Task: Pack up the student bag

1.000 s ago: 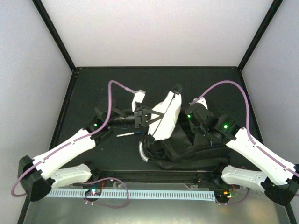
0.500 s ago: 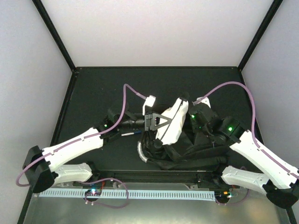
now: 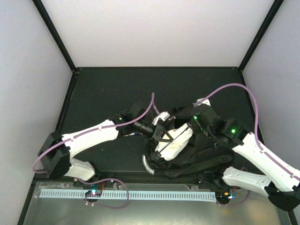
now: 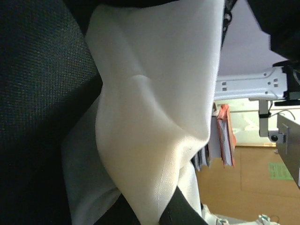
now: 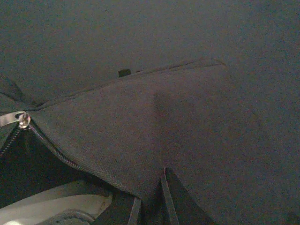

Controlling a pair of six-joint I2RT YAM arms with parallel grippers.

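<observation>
Top external view: the left claw point(image 3: 161, 133) is closed on the whitish pouch point(image 3: 177, 139), which slants ahead of it into the open mouth of the student bag point(image 3: 197, 157). The bag lies on the bench point(image 3: 103, 93), below and between both claws. The right claw point(image 3: 191, 123) is closed on the bag's upper edge, just beyond the pouch

Left wrist view: the frame ahead of the claw is filled by the pouch, with black bag fabric against its left side

Right wrist view: a fold of bag fabric is pinched in the claw; the zipper pull point(image 5: 19, 118) lies to its left, and the pouch shows under the held flap

Risk: should the flap slacken, the pouch may be caught on the zipper edge and left half out

Compared with one second ago, the pouch has been lowered into the bag's mouth
</observation>
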